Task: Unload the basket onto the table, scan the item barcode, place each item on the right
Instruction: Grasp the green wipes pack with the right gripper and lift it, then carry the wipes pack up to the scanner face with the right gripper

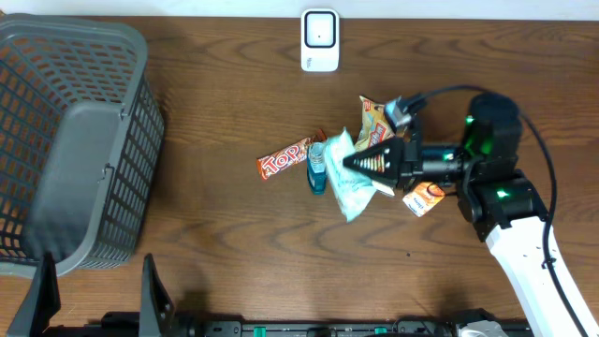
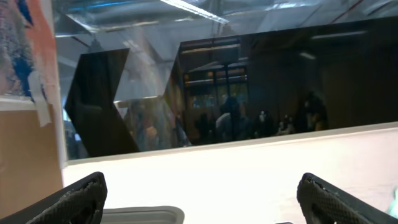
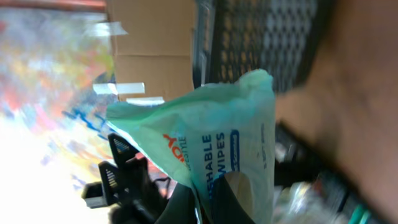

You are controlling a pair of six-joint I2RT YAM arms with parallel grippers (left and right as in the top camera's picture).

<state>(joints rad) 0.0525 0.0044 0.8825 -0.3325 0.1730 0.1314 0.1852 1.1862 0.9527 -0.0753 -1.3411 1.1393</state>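
Brown wooden table point(image 1: 234, 243), right hand point(image 1: 351, 163) pinching a pale green wipes pack point(image 1: 354, 195) mid-table, apparently lifted over snacks point(image 1: 284, 161), left hand point(image 2: 202, 199) spread wide, near edge, grey basket point(image 1: 75, 140) beside it.

I can read "TOP" in white letters on the orange candy bar point(image 1: 284, 160). On the pale green wipes pack point(image 3: 211, 118) I read "WIPES" and a cut-off "SHABLE". Its red letters are too blurry.
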